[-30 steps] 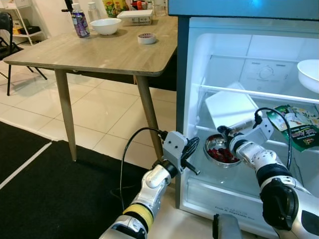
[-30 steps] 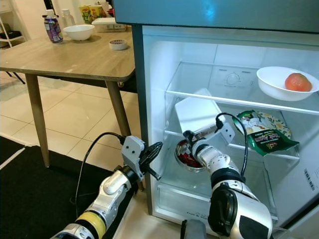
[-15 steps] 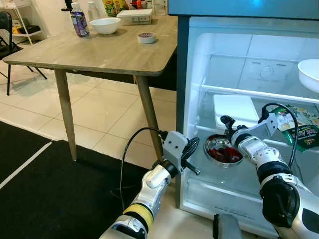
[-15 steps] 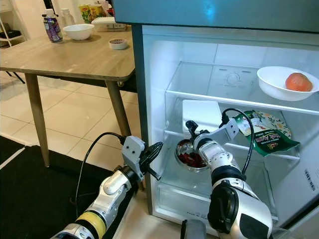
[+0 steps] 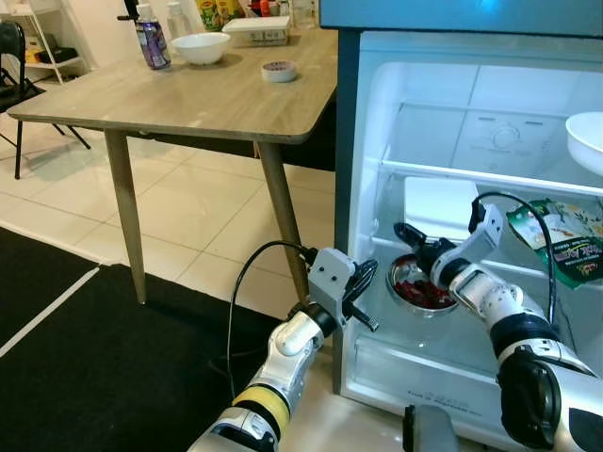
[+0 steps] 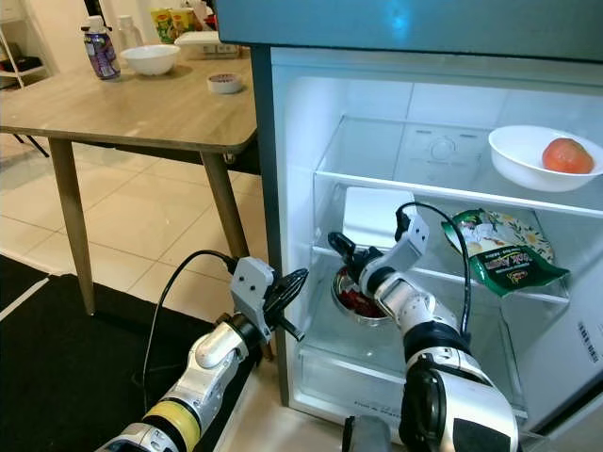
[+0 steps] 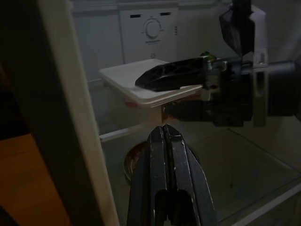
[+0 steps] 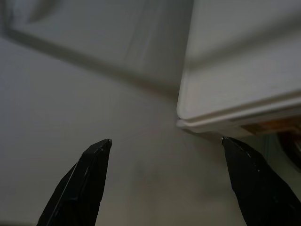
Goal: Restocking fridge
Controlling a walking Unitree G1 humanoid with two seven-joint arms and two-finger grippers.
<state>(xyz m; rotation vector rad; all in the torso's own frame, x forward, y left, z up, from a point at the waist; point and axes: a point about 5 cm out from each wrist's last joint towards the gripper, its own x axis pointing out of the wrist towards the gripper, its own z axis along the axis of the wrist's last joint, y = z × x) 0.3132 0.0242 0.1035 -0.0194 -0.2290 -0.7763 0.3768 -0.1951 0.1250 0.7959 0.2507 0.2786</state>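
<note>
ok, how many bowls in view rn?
4: white bowl and small bowl on the table; white bowl holding fruit on the fridge's top shelf; metal bowl low inside, below the right gripper. More may be hidden.

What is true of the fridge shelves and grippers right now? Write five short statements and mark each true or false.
1. The right gripper is open inside the fridge. True.
2. The white bowl on the top shelf holds a banana. False: it holds a round orange-red fruit.
3. The left gripper is shut. True.
4. The metal bowl sits on the wooden table. False: it sits in the fridge.
5. The white lidded container sits on the middle shelf. True.
</note>
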